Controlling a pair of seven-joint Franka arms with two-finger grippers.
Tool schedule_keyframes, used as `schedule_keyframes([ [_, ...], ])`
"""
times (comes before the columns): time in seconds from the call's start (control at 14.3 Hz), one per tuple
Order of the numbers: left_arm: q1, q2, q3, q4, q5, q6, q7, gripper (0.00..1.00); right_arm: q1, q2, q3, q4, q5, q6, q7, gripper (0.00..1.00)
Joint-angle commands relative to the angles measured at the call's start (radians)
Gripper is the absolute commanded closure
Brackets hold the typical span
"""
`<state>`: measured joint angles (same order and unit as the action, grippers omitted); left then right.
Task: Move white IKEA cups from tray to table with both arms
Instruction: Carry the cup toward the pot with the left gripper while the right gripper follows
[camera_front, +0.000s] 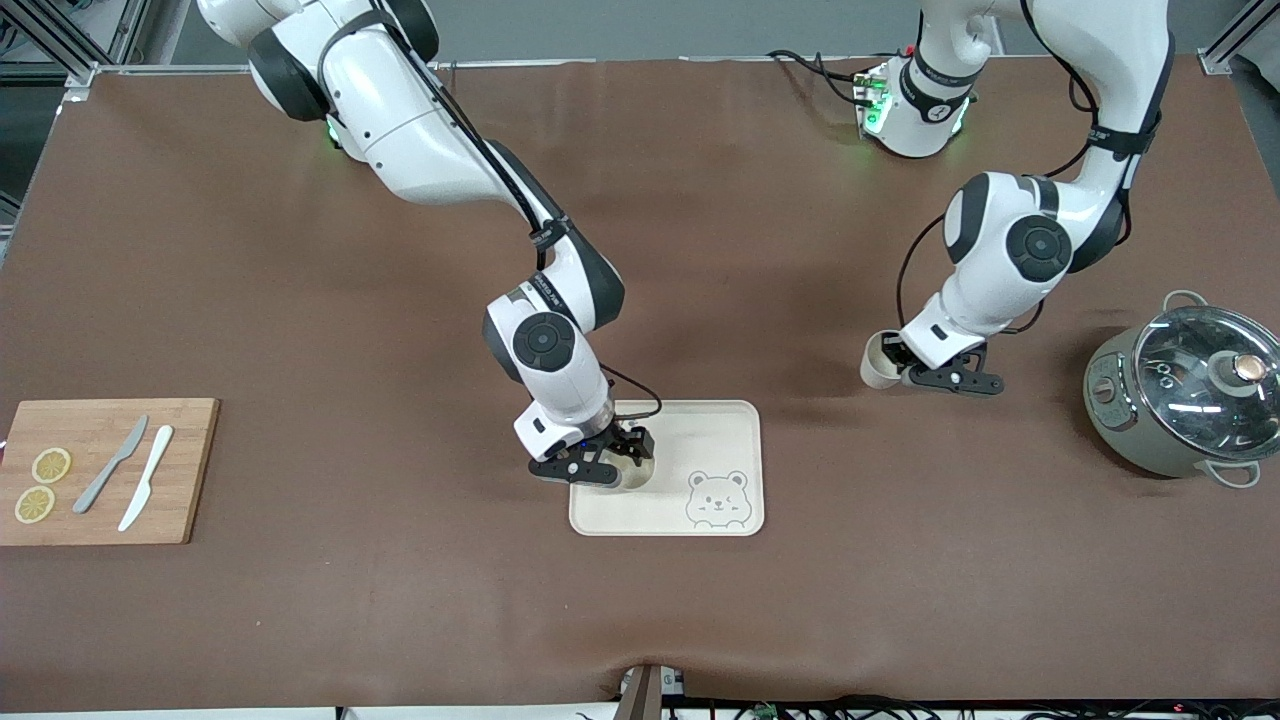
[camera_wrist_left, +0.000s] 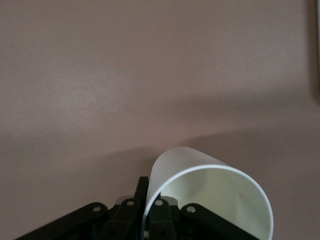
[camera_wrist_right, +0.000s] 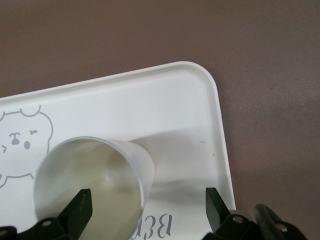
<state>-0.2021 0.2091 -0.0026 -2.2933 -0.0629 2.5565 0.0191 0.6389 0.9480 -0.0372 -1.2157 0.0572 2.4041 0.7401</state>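
Nearest the front camera lies the cream-white tray (camera_front: 700, 425) with its grey bear drawing (camera_front: 718, 499), resting on the brown table (camera_front: 400, 600). One white IKEA cup (camera_front: 637, 476) stands on the tray at the end toward the right arm, beside the bear. Right pincer (camera_front: 622, 462) is low over this cup with its fingers (camera_wrist_right: 80, 210) spread wide; in the right wrist view one finger sits over the cup's mouth and the other stands outside the wall, so the rim lies between them, nothing yet gripped. Second cup (camera_front: 880, 360) is off the tray, toward the left arm's end of the table and farther from the front camera than the tray; left pincer (camera_front: 900, 362) is clamped on its wall near the rim. Whether its base touches the table cannot be told.

Judged step: right arm grasps the tray cup while the left sets its cup down. For a clean grasp, the right pincer should settle so the wall is well between the fingers before closing, then lift straight up to clear the raised rim. Left pincer should release only once the cup stands flat.

Outward: a bamboo cutting board (camera_front: 185, 470) carrying two knives (camera_front: 130, 470) and two lemon slices (camera_front: 42, 485) at the right arm's end; a lidded electric pot (camera_front: 1180, 400) at the left arm's end.
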Motion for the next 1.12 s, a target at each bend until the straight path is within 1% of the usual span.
schedule_keyframes([
  [0.0, 0.079, -0.016, -0.008, -0.052, 0.000, 0.053, 0.126, 1.00, 0.015, 0.017, -0.012, 0.033, -0.010, -0.003, 0.025, 0.00],
  [0.28, 0.128, 0.025, -0.011, -0.048, -0.003, 0.073, 0.186, 1.00, 0.013, 0.017, -0.012, 0.033, -0.008, -0.005, 0.024, 0.00],
  [0.35, 0.130, 0.044, -0.011, -0.046, -0.006, 0.094, 0.194, 1.00, 0.011, 0.017, -0.010, 0.033, -0.008, -0.005, 0.024, 0.09],
  [0.56, 0.136, 0.101, -0.013, -0.028, -0.014, 0.134, 0.202, 1.00, 0.008, 0.015, -0.010, 0.033, -0.008, -0.005, 0.024, 0.51],
  [0.7, 0.136, 0.115, -0.013, -0.017, -0.024, 0.134, 0.203, 1.00, 0.008, 0.017, -0.010, 0.033, -0.008, -0.005, 0.024, 0.73],
  [0.84, 0.136, 0.115, -0.013, -0.017, -0.026, 0.134, 0.205, 1.00, 0.011, 0.015, -0.012, 0.031, -0.008, -0.006, 0.022, 1.00],
  [0.91, 0.136, 0.118, -0.014, -0.009, -0.026, 0.134, 0.212, 0.81, 0.011, 0.015, -0.012, 0.031, -0.008, -0.006, 0.024, 1.00],
  [0.98, 0.135, 0.125, -0.014, -0.003, -0.026, 0.134, 0.225, 0.01, 0.011, 0.015, -0.012, 0.031, -0.008, -0.005, 0.024, 1.00],
  [1.05, 0.133, 0.125, -0.014, -0.003, -0.028, 0.134, 0.228, 0.00, 0.013, 0.015, -0.012, 0.031, -0.010, -0.006, 0.024, 1.00],
])
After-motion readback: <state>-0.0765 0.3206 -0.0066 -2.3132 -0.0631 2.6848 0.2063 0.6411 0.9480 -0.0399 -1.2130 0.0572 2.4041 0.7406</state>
